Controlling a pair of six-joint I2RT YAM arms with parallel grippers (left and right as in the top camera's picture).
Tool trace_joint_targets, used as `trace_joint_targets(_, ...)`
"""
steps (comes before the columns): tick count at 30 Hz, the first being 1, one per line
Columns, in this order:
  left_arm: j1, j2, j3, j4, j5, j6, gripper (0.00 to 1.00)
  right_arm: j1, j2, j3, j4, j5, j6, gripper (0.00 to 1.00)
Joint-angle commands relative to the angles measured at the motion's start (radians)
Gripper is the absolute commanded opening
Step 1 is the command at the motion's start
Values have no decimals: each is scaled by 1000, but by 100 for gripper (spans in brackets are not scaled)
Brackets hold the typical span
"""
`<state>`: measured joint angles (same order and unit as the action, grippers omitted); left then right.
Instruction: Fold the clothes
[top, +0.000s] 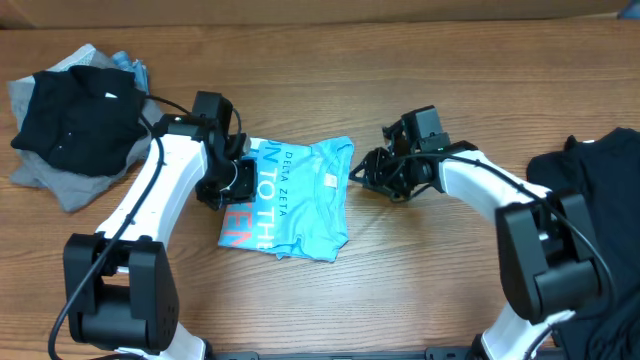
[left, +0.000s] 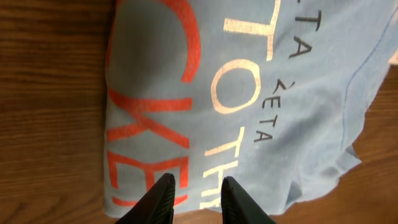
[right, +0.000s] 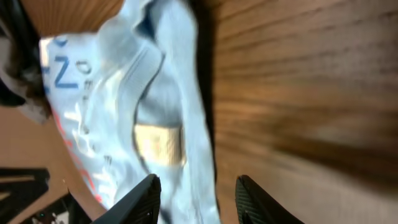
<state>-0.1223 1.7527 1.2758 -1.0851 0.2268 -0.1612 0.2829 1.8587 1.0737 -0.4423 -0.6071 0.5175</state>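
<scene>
A folded light blue T-shirt is laid near the middle of the table, its long axis running from the far edge towards the near edge with a slight tilt. "DELTA ZETA" is printed on it in small dark letters, beside large pale letters reading "TO TH" and larger pink-red lettering that is only partly seen. A tan neck label is shown on its right side; no writing on it can be read. Black and grey garments are heaped at the far left corner, and a black garment is draped at the right edge. The left gripper is held over the shirt's left part, narrowly parted and holding nothing. The right gripper is held just beside the shirt's right edge, parted wider, gripping nothing.
</scene>
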Motion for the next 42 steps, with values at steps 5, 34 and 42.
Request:
trace_joint_targets(5,19,-1,2,-61,20,36,37,32,-285,8,-189,-24,-80,51)
trace_joint_targets(34,41,1,-218,175,-73,-69,4,235,-51,-126,-187,-5,325,46)
trace_joint_targets(42,141,1,-218,137,-7,-34,30,235,-49,-127,-159,-38,330,46)
